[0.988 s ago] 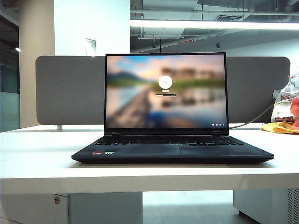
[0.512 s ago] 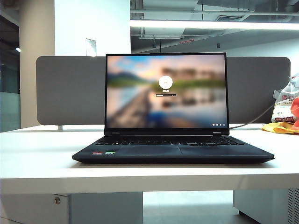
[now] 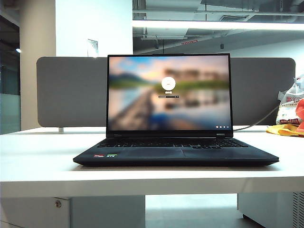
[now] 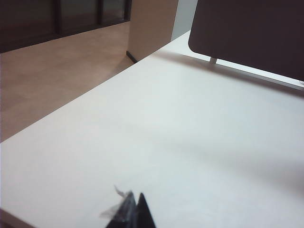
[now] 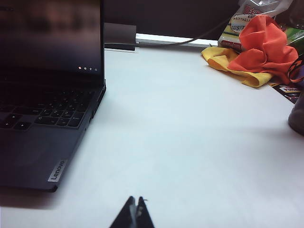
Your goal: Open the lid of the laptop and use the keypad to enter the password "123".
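Note:
The black laptop (image 3: 175,154) stands open in the middle of the white table (image 3: 42,161). Its lid (image 3: 169,92) is upright and the screen shows a blurred landscape with a login prompt. The keypad (image 3: 171,142) lies in front of the screen and also shows in the right wrist view, keypad (image 5: 52,111). No arm appears in the exterior view. My right gripper (image 5: 136,202) is shut and empty over bare table beside the laptop's (image 5: 38,156) right front corner. My left gripper (image 4: 134,198) is shut, with a scrap of clear tape on one tip, over bare table away from the laptop.
A grey divider board (image 3: 71,90) runs along the back of the table. At the back right lie orange and yellow cloths (image 5: 259,54) and a plastic bag (image 3: 289,107). A cable (image 5: 190,42) runs behind the laptop. A dark object (image 5: 298,116) stands at the right.

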Robot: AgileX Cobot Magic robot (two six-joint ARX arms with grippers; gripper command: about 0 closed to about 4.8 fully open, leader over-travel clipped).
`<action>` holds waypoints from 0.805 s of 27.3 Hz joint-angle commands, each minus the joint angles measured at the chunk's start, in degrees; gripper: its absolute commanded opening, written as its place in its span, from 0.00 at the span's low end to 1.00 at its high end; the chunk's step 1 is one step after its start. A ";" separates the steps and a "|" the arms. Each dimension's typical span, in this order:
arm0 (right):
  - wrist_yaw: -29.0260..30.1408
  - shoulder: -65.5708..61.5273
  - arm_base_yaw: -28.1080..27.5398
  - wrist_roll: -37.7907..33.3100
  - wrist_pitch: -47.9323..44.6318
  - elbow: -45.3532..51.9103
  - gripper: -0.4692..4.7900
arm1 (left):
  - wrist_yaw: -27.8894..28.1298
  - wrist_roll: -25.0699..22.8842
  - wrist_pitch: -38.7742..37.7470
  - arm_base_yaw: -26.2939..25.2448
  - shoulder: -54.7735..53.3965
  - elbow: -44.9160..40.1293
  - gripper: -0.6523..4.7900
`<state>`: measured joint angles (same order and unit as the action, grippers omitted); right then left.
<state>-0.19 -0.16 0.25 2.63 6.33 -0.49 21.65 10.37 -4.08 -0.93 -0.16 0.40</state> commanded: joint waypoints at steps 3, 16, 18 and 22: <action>0.11 0.00 0.11 -0.02 -1.01 0.20 0.08 | 0.07 0.15 0.31 -0.02 -0.02 -0.02 0.11; 0.11 0.00 0.09 -0.02 -1.01 0.20 0.08 | -32.61 -17.35 0.55 -0.04 -0.02 -0.02 0.11; 0.11 0.00 0.09 -0.02 -1.01 0.20 0.08 | -28.70 -15.63 0.63 -0.04 -0.02 -0.02 0.11; 0.11 0.00 0.09 -0.02 -1.01 0.20 0.08 | -19.63 -10.62 0.76 -0.07 -0.02 -0.02 0.11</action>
<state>-0.19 -0.16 0.25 2.63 6.35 -0.49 0.71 -1.96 -4.03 -0.97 -0.16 0.40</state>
